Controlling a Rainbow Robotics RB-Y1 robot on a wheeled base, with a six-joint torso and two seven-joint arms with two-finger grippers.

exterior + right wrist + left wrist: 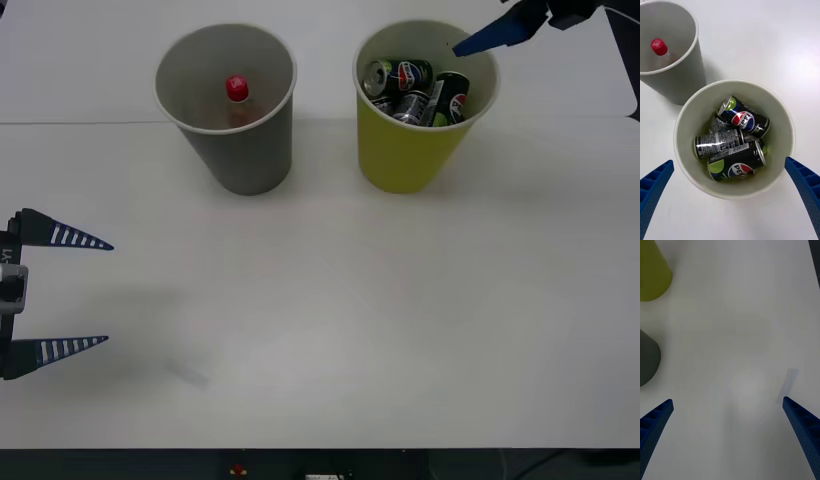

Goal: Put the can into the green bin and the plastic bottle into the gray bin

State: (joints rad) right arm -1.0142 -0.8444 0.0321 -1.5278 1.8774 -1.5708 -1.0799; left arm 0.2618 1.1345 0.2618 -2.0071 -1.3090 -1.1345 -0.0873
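Observation:
The gray bin [245, 150] [677, 80] stands at the back left of the table, and the plastic bottle [237, 90] [659, 48] with its red cap stands inside it. To its right stands the green bin [405, 155] [688, 112] with several black cans lying in it. Among them is the can [735, 163] [440, 100] with a yellow-green patch on its side. My right gripper [492, 37] [728, 163] hangs open over the green bin's rim with nothing between its fingers. My left gripper [88, 292] [726, 403] is open above the table's left edge, holding nothing.
The white table [330, 320] stretches wide in front of both bins. The left wrist view shows the outer walls of the green bin [651, 273] and the gray bin [647, 356] at a distance.

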